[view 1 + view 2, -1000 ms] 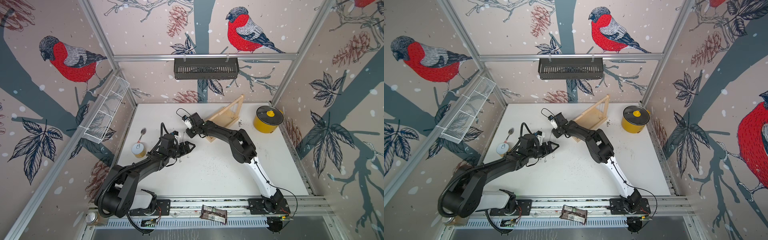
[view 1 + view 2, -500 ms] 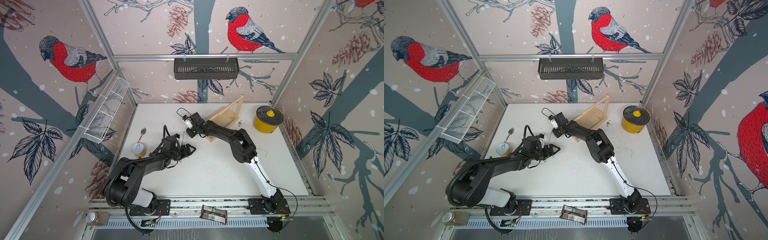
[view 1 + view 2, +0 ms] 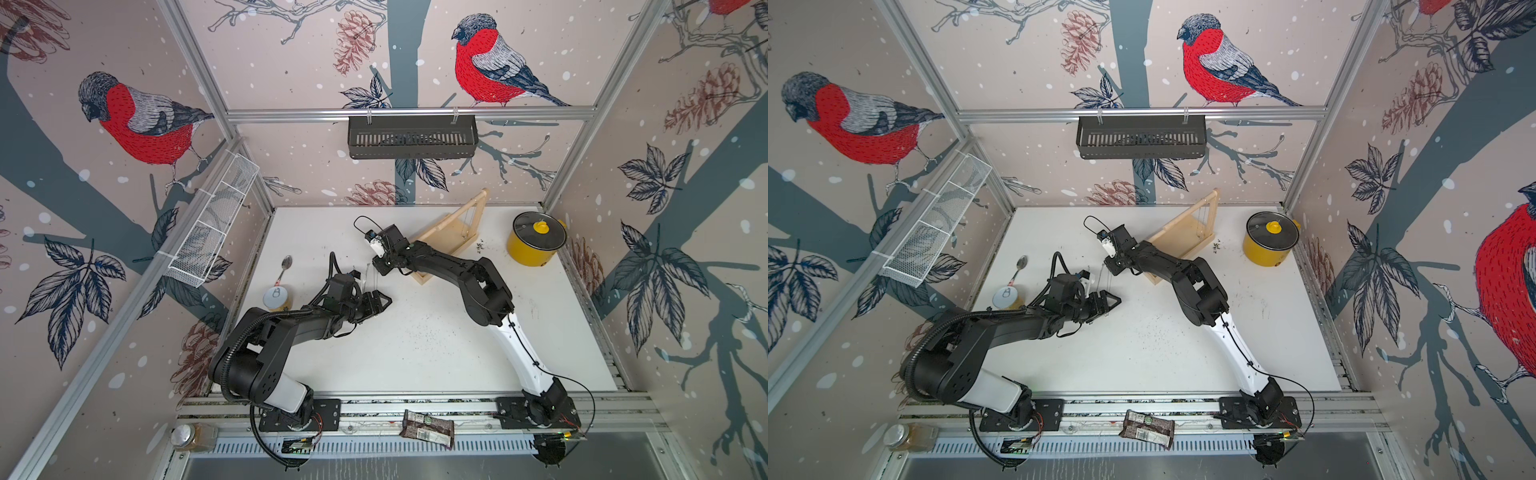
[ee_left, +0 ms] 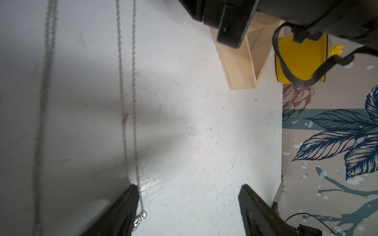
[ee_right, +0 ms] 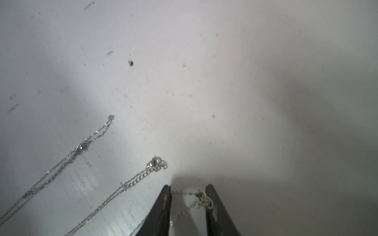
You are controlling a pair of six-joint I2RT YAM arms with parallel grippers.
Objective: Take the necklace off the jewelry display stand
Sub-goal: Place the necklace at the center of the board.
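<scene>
The pale wooden jewelry display stand [image 3: 451, 218] [image 3: 1183, 224] stands at the back of the table, and thin chains still hang from its crossbar. My right gripper [image 3: 379, 268] [image 5: 188, 187] hovers low, left of the stand. Its jaws are slightly apart, and a necklace [image 5: 184, 193] stretches across the gap with its clasp against one finger. Two more silver chains [image 5: 131, 183] lie on the table beside it. My left gripper [image 3: 384, 300] [image 4: 188, 188] is wide open and holds nothing; a chain's clasp end [image 4: 141, 216] lies against one fingertip.
A yellow lidded pot [image 3: 536, 245] stands right of the stand. A can [image 3: 276, 297] and a spoon [image 3: 286, 264] lie at the left. A white wire basket [image 3: 212, 224] hangs on the left wall and a black basket [image 3: 411, 137] on the back rail.
My left gripper has come down a little while its elbow dropped lower. The right arm and the chains have not moved.
</scene>
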